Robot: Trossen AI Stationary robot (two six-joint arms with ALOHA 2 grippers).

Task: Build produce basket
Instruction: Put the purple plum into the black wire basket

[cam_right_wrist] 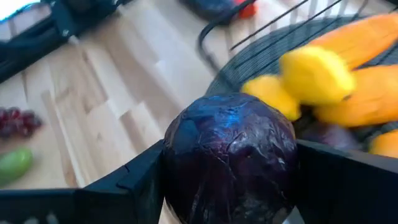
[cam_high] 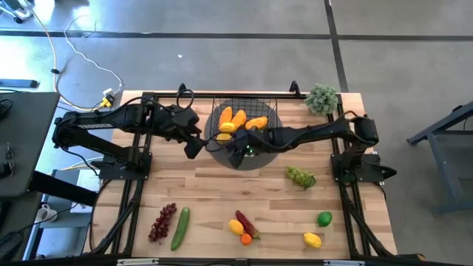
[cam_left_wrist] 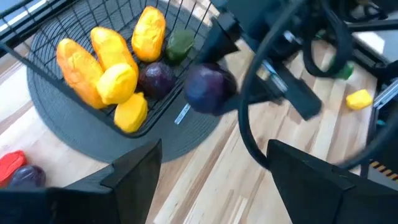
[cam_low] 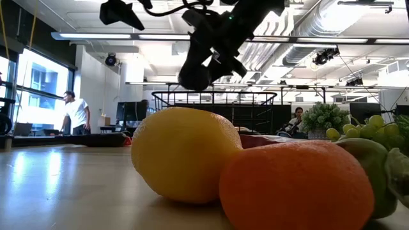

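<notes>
The black wire basket (cam_high: 244,122) at the table's (cam_high: 222,192) far edge is open on top, but both arms crowd its near rim. Bare wood spans mid-table; red grapes (cam_high: 162,222), cucumber (cam_high: 179,227), lime (cam_high: 324,219) and lemon (cam_high: 312,239) line the near edge.

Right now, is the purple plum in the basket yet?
Not yet. The right gripper holds the plum just outside the basket.
</notes>
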